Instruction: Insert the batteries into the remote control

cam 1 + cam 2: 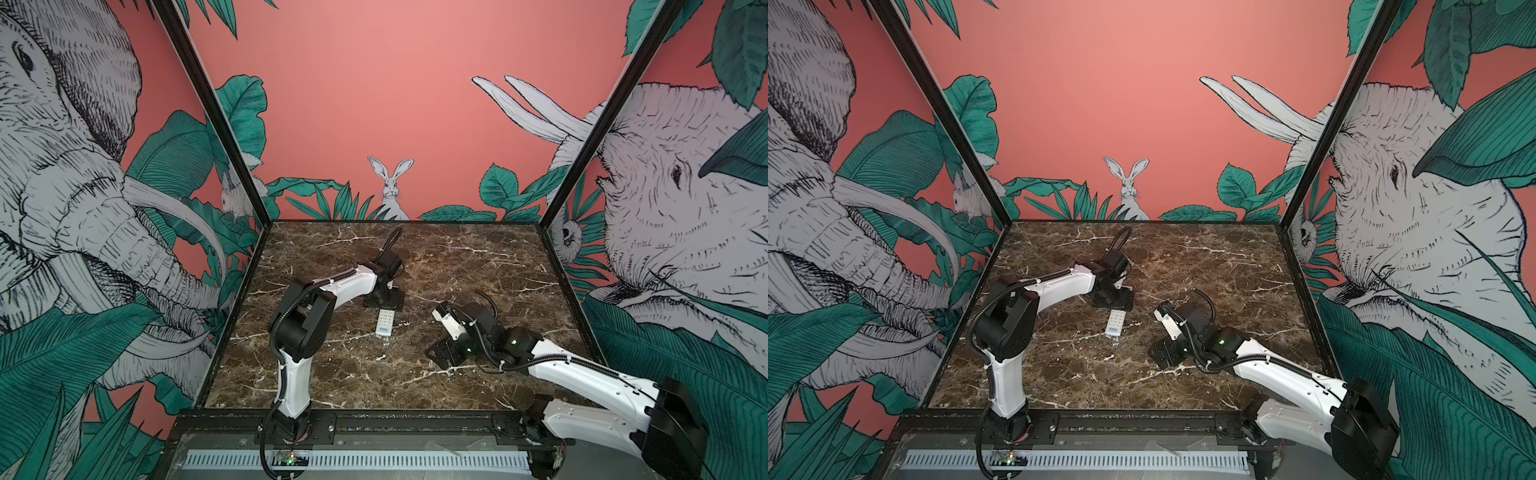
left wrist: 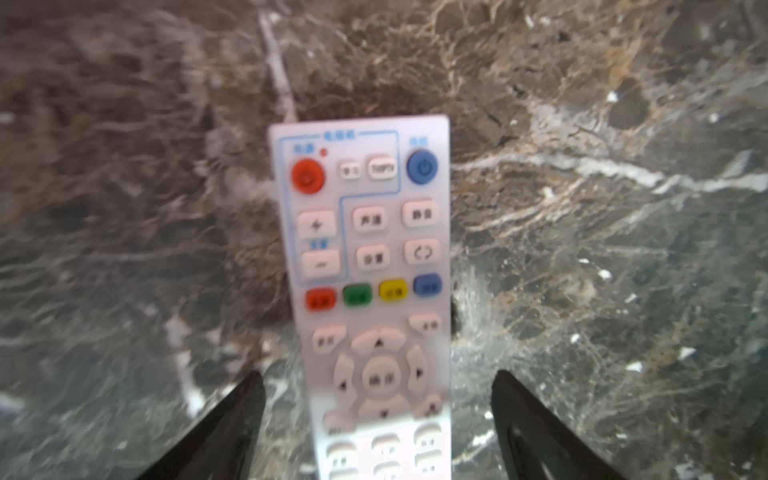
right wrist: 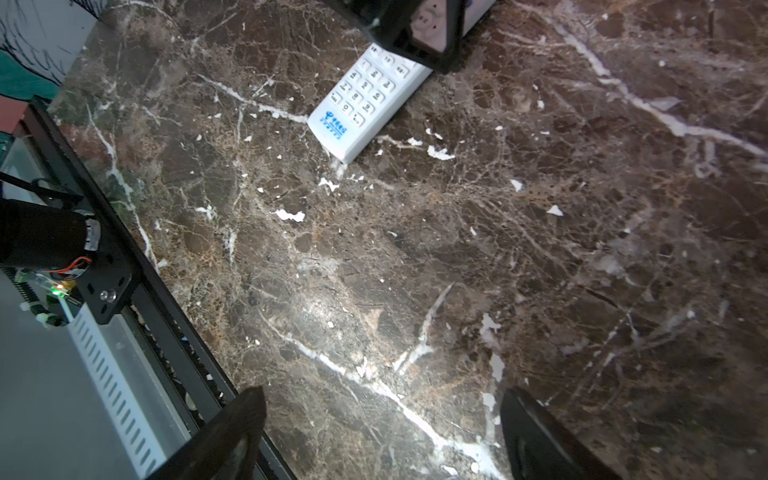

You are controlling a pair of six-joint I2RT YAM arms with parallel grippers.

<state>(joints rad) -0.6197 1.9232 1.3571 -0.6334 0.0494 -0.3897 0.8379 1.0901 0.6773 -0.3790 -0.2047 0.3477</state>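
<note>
The remote control (image 1: 384, 325) (image 1: 1115, 323) lies on the marble table, buttons and blue logo facing up. My left gripper (image 1: 385, 300) (image 1: 1113, 297) hangs over its far end. In the left wrist view the left gripper (image 2: 376, 378) is open. Its dark fingertips (image 2: 245, 399) stand either side of the remote control (image 2: 365, 257) with a gap at each edge. My right gripper (image 1: 439, 354) (image 1: 1163, 353) is low over the table, to the right of the remote control (image 3: 368, 104) and nearer the front. The right gripper (image 3: 382, 395) is open over bare marble. The batteries are out of view.
A black frame rail (image 1: 415, 419) runs along the table's front edge, with a white slotted cable duct (image 1: 374, 459) below it. Printed walls close in the left, back and right sides. The left arm's base (image 3: 41, 241) stands at the front rail.
</note>
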